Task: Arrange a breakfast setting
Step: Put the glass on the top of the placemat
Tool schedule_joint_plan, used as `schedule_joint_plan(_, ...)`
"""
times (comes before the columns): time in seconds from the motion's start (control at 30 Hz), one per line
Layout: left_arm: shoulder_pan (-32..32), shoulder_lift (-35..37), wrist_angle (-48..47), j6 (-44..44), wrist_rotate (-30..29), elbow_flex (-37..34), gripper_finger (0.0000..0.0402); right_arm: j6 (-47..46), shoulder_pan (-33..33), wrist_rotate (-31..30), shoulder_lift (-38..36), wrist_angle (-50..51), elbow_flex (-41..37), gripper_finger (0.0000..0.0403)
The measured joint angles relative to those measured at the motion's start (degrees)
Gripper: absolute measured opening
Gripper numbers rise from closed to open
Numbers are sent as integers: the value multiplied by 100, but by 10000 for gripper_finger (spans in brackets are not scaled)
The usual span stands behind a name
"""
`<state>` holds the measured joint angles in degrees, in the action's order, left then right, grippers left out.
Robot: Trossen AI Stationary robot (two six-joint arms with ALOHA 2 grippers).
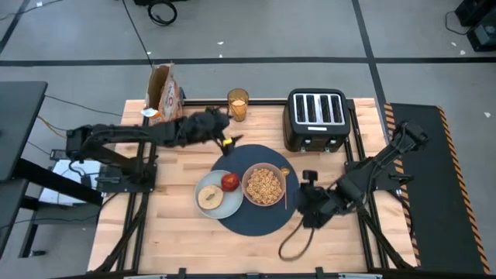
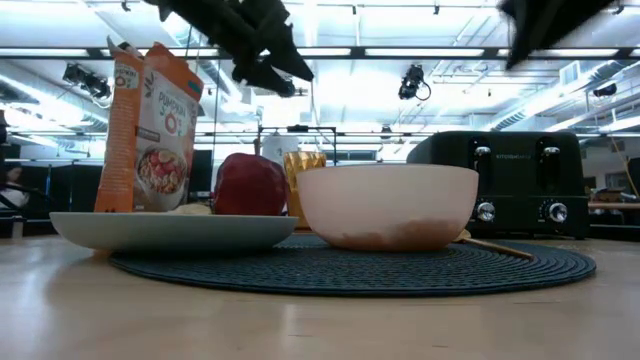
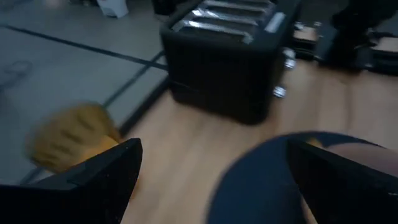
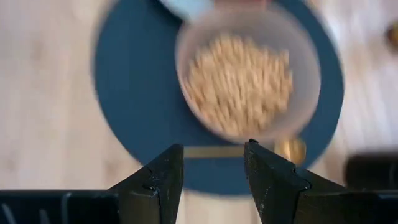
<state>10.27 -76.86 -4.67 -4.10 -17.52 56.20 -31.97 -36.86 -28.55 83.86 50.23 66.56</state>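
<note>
Landmark: dark-blue mat (image 1: 260,203), round, near middle of wooden table (image 1: 178,232).

Writing: cereal box (image 2: 150,130) front shows a brand word in white, too small to read; bowl-of-cereal picture below it. Toaster (image 1: 316,118) badge between the levers in low view, not legible. No other text readable.

Pinkish bowl (image 1: 265,184) on mat centre, full of cereal. Gold spoon (image 1: 285,186) on mat just right of bowl, touching or nearly so; long axis front-to-back, bowl end toward toaster, handle toward near table edge. Pale plate (image 1: 213,198) overlapping mat's left edge, bagel half flat on it, red apple (image 1: 230,182) at plate's right rim just beside bowl. Amber glass (image 1: 237,105) upright, off mat, behind it, left of toaster. Toaster behind mat's right side, slots running front-to-back. Cereal box behind and left of mat, upright, top open.

Left gripper (image 1: 229,142) above table just behind mat's back-left edge, fingers (image 3: 93,177) spread wide, nothing between. Right gripper (image 1: 307,194) just right of mat, beside spoon; fingers (image 4: 155,180) partly apart, gap empty, pointing toward mat.
</note>
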Motion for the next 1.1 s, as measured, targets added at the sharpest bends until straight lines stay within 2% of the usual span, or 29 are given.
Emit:
schedule_joint_plan(0.17, 934, 4, -482, 328, 423, 520, 400, 247, 693, 335, -155, -437, -1202, 174)
schedule_joint_plan(0.3, 1487, 2, -534, 325, 663, 551, 400, 1186, 1383, -141, 55, -526, -1620, 174)
schedule_joint_plan(0.47, 1698, 2, -817, 328, 702, 534, 400, 2962, 2243, -731, 281, -1405, -1842, 174)
schedule_joint_plan(0.6, 1654, 0, -1072, 299, 690, 527, 400, 3917, 2675, -653, 512, -2338, -1889, 170)
schedule_joint_plan(0.77, 1653, 0, -1208, 181, 698, 527, 400, 4216, 2811, -493, 613, -2651, -1892, 167)
schedule_joint_plan(1.1, 1934, 0, -1074, 134, 779, 527, 400, 4462, 2495, 67, 531, -3258, -1890, 167)
